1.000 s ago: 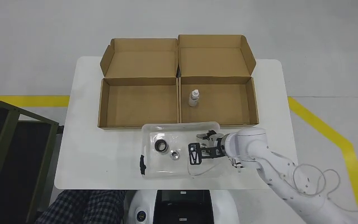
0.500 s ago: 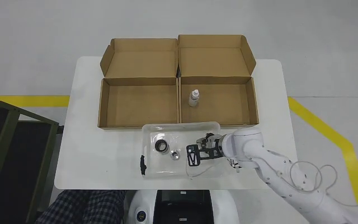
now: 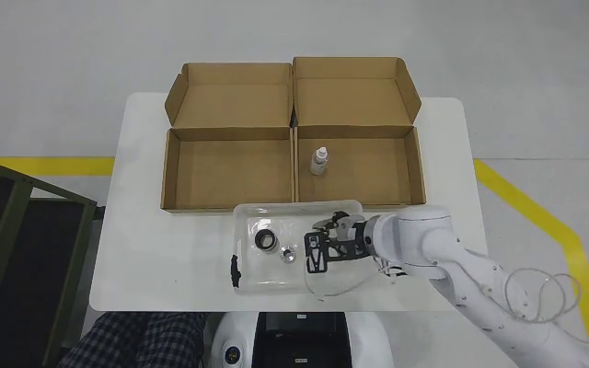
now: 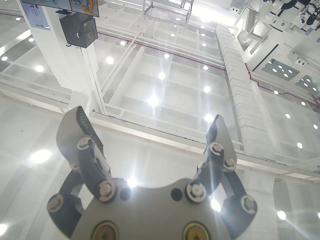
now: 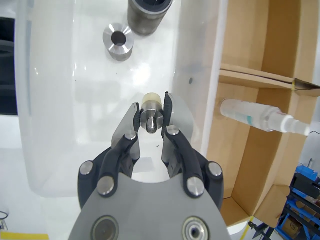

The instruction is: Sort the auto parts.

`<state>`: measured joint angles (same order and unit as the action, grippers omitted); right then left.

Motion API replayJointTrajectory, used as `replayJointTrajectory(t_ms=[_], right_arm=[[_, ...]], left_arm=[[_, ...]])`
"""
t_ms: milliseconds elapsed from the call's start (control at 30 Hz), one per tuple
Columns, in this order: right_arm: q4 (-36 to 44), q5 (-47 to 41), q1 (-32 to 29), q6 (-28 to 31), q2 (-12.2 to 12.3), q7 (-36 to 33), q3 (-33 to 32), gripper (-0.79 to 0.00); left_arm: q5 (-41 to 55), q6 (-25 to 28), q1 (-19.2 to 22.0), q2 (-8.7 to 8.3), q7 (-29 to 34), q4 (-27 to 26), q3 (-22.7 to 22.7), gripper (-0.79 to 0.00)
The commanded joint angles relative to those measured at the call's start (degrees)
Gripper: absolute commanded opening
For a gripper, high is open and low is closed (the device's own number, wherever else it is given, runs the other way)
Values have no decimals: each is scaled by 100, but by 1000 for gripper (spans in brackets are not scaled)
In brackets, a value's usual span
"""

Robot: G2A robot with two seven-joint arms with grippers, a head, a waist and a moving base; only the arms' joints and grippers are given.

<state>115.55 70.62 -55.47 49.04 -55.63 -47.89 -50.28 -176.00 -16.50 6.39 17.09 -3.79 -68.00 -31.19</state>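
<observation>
Far left, the left gripper [image 4: 147, 116] points up at the ceiling lights, pincer spread wide, nothing btwn the ribbed pads.

On the white table [image 3: 138, 184], left to right: the left cardboard box [image 3: 228, 175] sits at approx 11 o'clock from the clear bin [image 3: 241, 213], lid open at the back. The clear bin is at the table's 6 o'clock edge. On its 9 o'clock wall there's a small black piece [image 3: 234, 269]; can't tell what it is. Inside, towards 9 o'clock, a dark sleeve [image 3: 265, 241] stands on end, hollow bore up. Just beside it, at approx 4 o'clock, is a smaller shiny metal collar [image 3: 288, 256], also on end and not touching the sleeve.

Near the bin's centre is the right gripper [image 3: 317, 250], its arm coming in from the table's 4 o'clock corner. Its pincer is closed to a narrow gap, clamped on a threaded stud [image 5: 149, 117]: metal body w/ a cream cap on the far end, thread facing the wrist. It's over the bin floor; can't tell if it touches.

Then the right cardboard box [image 3: 368, 175], at 1 o'clock from the bin, flush against the left one. A white bottle [image 3: 318, 161] stands upright in it, near the shared wall.
</observation>
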Motion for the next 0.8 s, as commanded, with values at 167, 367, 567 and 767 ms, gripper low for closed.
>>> replayJointTrajectory(t_ms=[167, 367, 567, 767], right_arm=[[232, 407, -312, -371, 72, 1400, -585, -785], [405, 1098, -618, -1021, 94, 2956, -970, -785], [362, 927, -856, -1575, 64, 4238, -1198, -785], [315, 444, -938, -1769, 8, 4822, -1242, -785]], left_arm=[[0, 0, 0, 0, 0, 0, 0, 0], [0, 0, 0, 0, 0, 0, 0, 0], [0, 0, 0, 0, 0, 0, 0, 0], [0, 0, 0, 0, 0, 0, 0, 0]])
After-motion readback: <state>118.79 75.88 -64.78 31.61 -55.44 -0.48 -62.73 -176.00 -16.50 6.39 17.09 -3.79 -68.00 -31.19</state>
